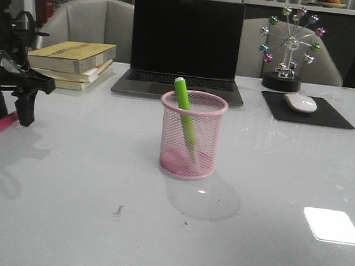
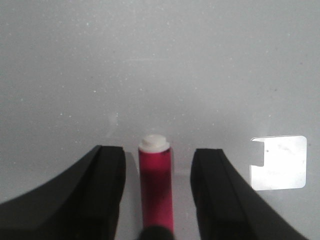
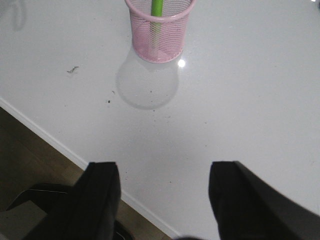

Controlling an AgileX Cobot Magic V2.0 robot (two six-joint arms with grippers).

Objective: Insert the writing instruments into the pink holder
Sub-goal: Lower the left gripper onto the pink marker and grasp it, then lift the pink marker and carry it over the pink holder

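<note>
Left gripper (image 2: pixel 157 195) straddles one pink marker (image 2: pixel 156 185) (one green marker (image 1: pixel 185 118) in holder (image 1: pixel 191 134)).

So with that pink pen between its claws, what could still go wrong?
The left end effector straddles the magenta pink marker pen with gaps on both sides; closing unevenly might roll it away. The lime green marker pen leans across the round pink wire-mesh cup, so the second pen could snag it or tip the cup.

No legible text anywhere; yellow book (image 1: pixel 71 53) cover print too blurred to read.
</note>
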